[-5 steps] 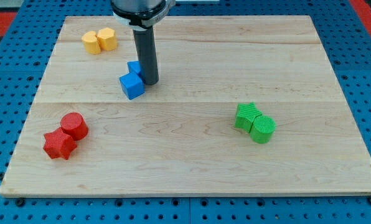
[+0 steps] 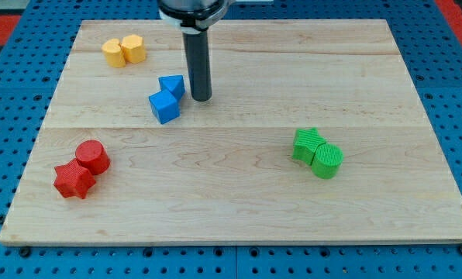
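Note:
My tip (image 2: 202,99) rests on the wooden board (image 2: 239,194), just to the right of two blue blocks. A small gap separates it from the upper blue block (image 2: 172,85). The blue cube (image 2: 165,106) sits lower left of that one, touching it. The dark rod rises from the tip to the view's top edge.
Two yellow blocks (image 2: 124,50) sit together at the upper left. A red cylinder (image 2: 93,156) and a red star-shaped block (image 2: 74,180) lie at the lower left. A green block (image 2: 308,144) and a green cylinder (image 2: 327,161) lie at the right.
My tip has slid to the right, away from the blue blocks, uncovering the upper blue block. No block has moved.

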